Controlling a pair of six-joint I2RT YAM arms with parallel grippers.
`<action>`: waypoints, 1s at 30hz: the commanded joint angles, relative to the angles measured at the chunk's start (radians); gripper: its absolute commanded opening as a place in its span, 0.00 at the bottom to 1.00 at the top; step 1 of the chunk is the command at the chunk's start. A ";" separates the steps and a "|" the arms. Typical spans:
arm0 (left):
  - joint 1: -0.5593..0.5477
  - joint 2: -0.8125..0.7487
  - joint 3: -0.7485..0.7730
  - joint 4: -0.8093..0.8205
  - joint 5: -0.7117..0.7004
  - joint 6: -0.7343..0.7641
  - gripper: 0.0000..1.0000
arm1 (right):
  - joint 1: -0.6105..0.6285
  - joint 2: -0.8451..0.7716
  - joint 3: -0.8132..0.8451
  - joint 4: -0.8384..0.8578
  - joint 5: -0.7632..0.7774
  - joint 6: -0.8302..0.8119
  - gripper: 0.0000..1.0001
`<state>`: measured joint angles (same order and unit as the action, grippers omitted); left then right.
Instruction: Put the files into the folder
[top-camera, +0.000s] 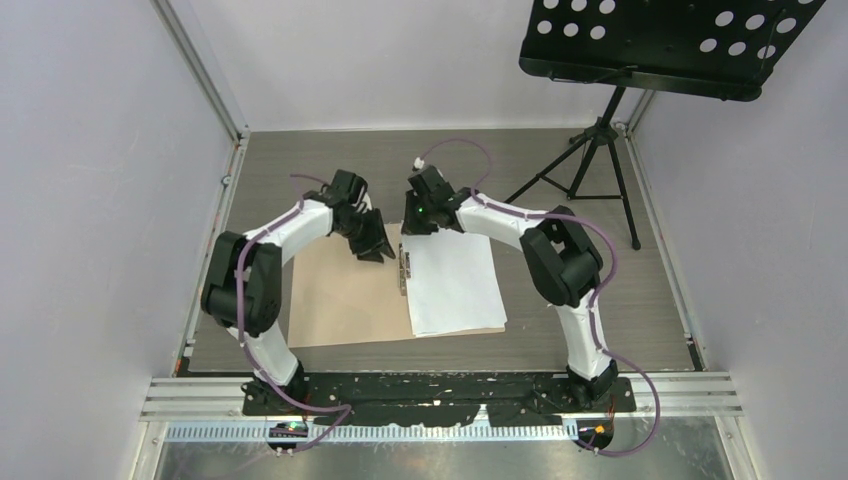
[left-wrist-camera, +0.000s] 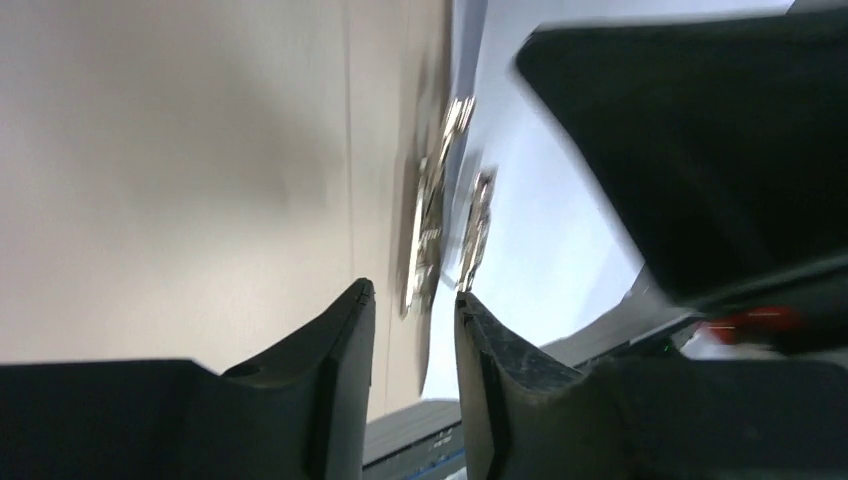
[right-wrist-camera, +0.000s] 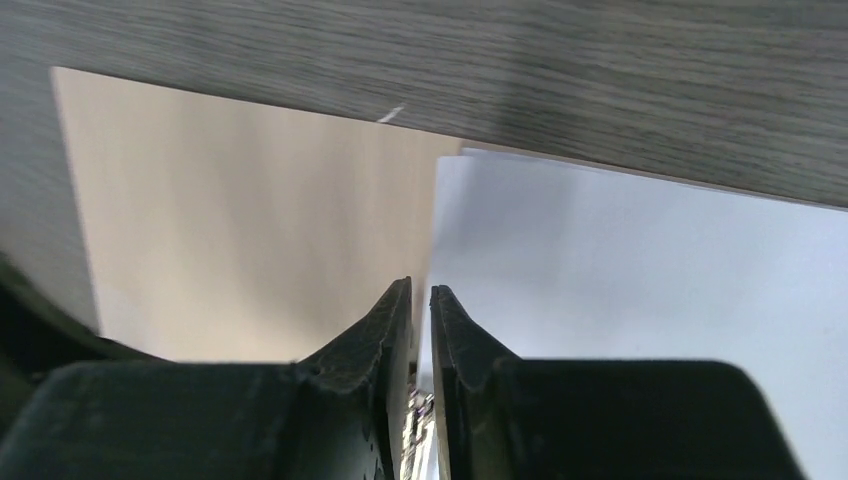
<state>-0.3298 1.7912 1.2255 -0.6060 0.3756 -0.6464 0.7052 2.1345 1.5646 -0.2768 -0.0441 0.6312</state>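
Note:
The tan folder (top-camera: 340, 295) lies open on the grey table. The white files (top-camera: 455, 280) lie stacked on its right leaf. A metal clip (top-camera: 404, 272) runs along the crease. My left gripper (top-camera: 375, 248) hovers over the far end of the crease; in the left wrist view it (left-wrist-camera: 412, 295) is open, with the clip (left-wrist-camera: 430, 220) just beyond its tips, the folder (left-wrist-camera: 180, 170) to the left and the files (left-wrist-camera: 540, 230) to the right. My right gripper (top-camera: 412, 228) is at the crease's far end; in its wrist view it (right-wrist-camera: 421, 290) is closed to a thin slit with clip metal (right-wrist-camera: 418, 420) visible beyond it.
A black tripod stand (top-camera: 590, 150) stands at the back right, with a perforated black tray (top-camera: 670, 40) overhanging that corner. White walls with metal rails enclose the table on the left, back and right. The two grippers are close together over the crease.

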 joint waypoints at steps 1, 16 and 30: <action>-0.041 -0.151 -0.152 0.063 0.006 -0.005 0.37 | -0.017 -0.164 -0.011 0.042 -0.034 0.015 0.23; -0.183 -0.289 -0.285 0.138 -0.086 -0.060 0.36 | 0.001 -0.506 -0.528 0.162 -0.071 0.059 0.29; -0.081 -0.077 0.041 0.010 -0.146 0.033 0.42 | 0.104 -0.346 -0.402 0.128 0.027 0.048 0.33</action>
<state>-0.4274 1.6688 1.2312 -0.5594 0.2337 -0.6418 0.8127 1.7451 1.0687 -0.1600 -0.0723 0.6876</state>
